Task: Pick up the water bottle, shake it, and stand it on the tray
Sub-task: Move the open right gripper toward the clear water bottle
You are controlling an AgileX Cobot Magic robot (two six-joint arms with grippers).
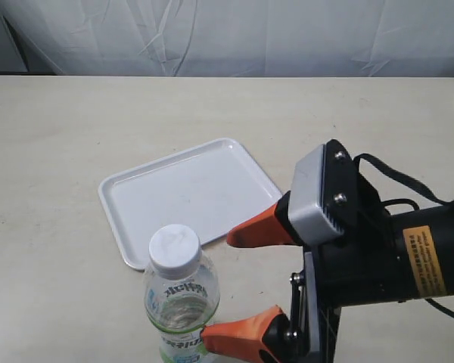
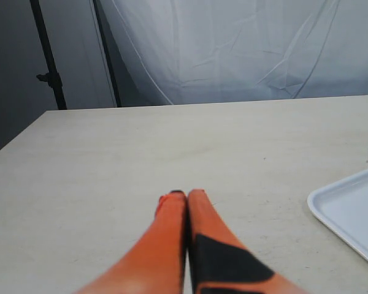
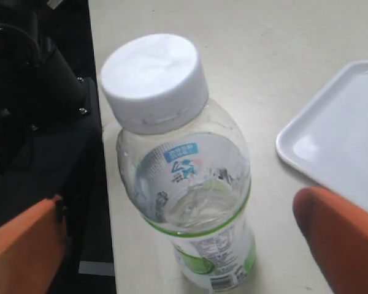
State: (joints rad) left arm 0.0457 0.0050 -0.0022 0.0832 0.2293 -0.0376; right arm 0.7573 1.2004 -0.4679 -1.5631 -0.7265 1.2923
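Note:
The water bottle (image 1: 181, 299) stands upright near the table's front edge, clear with a white cap and a white-and-green label; the right wrist view shows the bottle (image 3: 187, 184) from above. My right gripper (image 1: 233, 286) is open, its orange fingers (image 1: 259, 228) to the bottle's right, one tip close to the bottle's lower side; whether it touches I cannot tell. The white tray (image 1: 189, 198) lies flat just behind the bottle, bare. My left gripper (image 2: 187, 196) is shut on nothing, well above bare table, with the tray's corner (image 2: 351, 211) off to one side.
A white backdrop cloth (image 1: 227, 34) hangs behind the table's far edge. In the right wrist view the table's front edge (image 3: 107, 184) runs close beside the bottle, with dark robot hardware (image 3: 30, 92) beyond it. A black stand pole (image 2: 48, 61) rises past the table.

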